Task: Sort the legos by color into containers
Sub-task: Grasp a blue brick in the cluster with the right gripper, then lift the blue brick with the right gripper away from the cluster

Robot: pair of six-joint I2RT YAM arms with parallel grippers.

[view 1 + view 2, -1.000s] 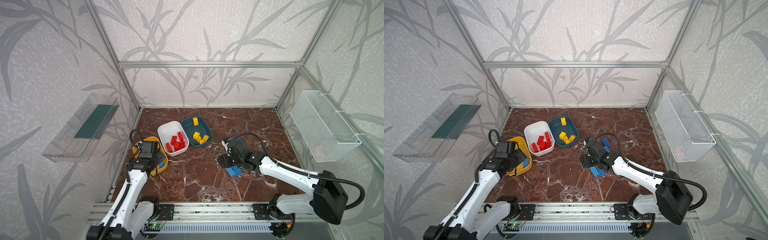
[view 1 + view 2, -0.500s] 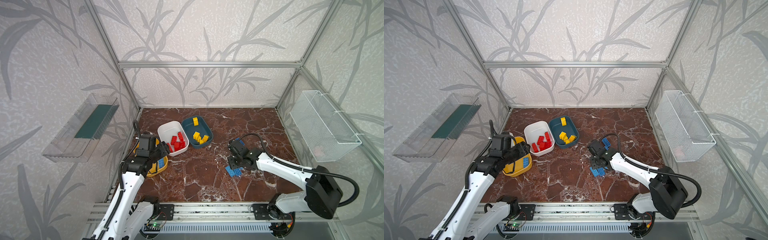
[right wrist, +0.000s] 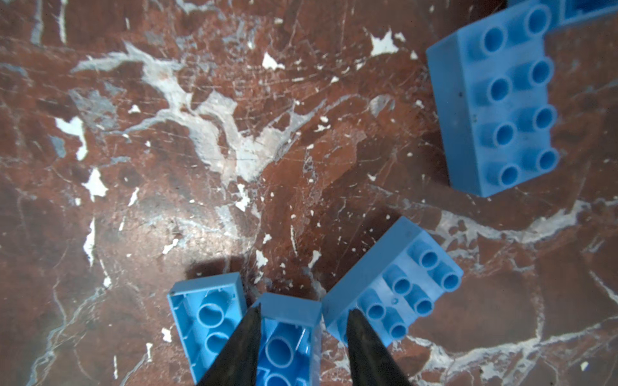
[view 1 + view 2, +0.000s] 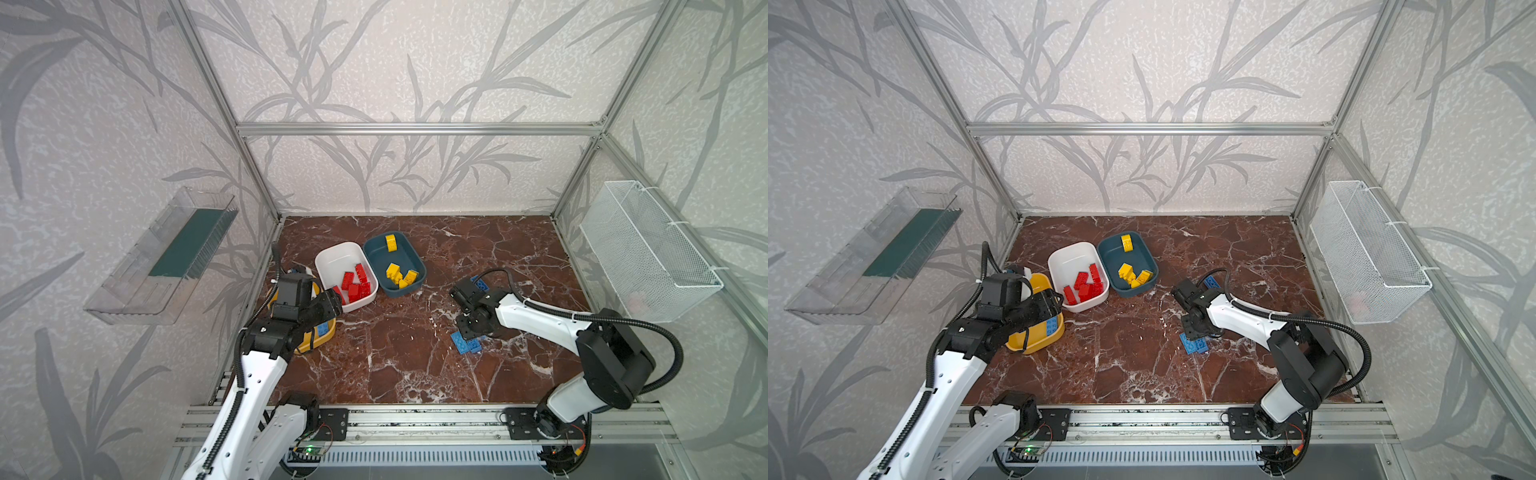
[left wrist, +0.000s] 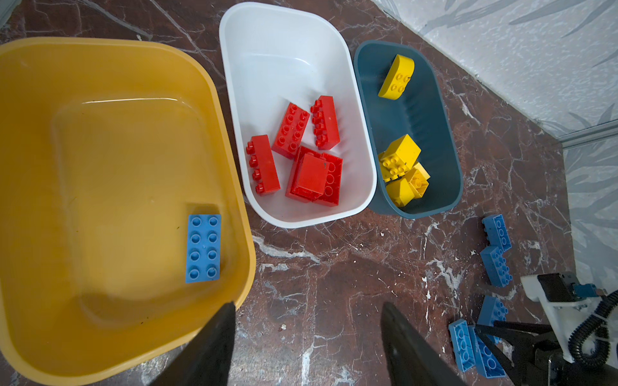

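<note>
**A:** Far left, a clear tray (image 4: 166, 257) hangs on the wall, off the tabletop (image 4: 395, 370). Next comes the left hand (image 5: 307, 305): open and empty, one finger over the rim of the yellow tub (image 5: 20, 200), the other over bare marble.

**B:** One blue brick (image 5: 203, 249) lies studs up in that tub, close to its wall. In both top views the arm covers much of the tub, which sits near the tabletop's left edge.

**A:** Just beside it is the white tub (image 5: 284, 50), with the red bricks (image 5: 297, 160) bunched at one end. The teal tub (image 5: 431, 127) touches it side by side and holds the yellow bricks (image 5: 401, 167). One lies apart and the rest are piled, so they're hard to count.

**B:** Then open room: a broad bare stretch of marble through the middle and along the front.

**A:** Right of that, five loose blue bricks (image 5: 498, 267) lie on the tabletop. The right hand (image 3: 302, 310) sits low over them, fingers narrow around one upside-down brick, with neighbours close on either side.

**B:** Clamped? Cannot tell. That brick is cut off by the frame, and in the top views the wrist hides the fingertips.

**A:** Far right, a wire basket (image 4: 648, 249) hangs on the wall, with something pinkish inside, too faint to name.
</note>
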